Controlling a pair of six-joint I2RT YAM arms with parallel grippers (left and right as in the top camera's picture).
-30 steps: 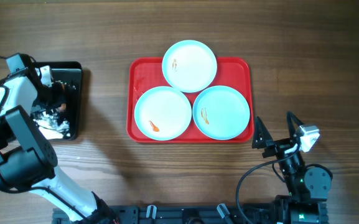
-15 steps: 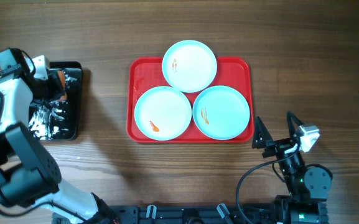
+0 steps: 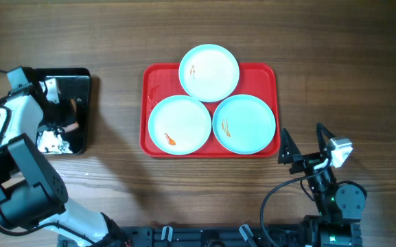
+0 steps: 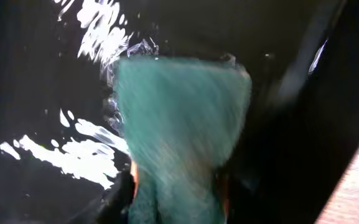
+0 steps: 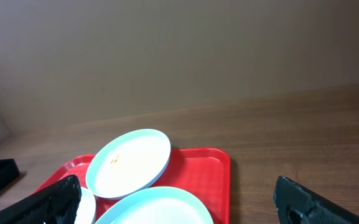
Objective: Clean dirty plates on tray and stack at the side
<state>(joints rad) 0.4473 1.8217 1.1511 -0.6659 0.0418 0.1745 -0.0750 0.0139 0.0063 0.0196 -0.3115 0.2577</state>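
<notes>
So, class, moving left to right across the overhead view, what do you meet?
black tray → lower-left plate → lower-right plate → right gripper

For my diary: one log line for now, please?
left gripper: over black tray, at teal sponge | right gripper: open, idle | plates: three, on red tray

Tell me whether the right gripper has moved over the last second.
No. The right gripper stays just off the tray's lower right corner in the overhead view.

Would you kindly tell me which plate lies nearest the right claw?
The plate at the tray's near-right corner; the other two sit farther from the right claw.
</notes>
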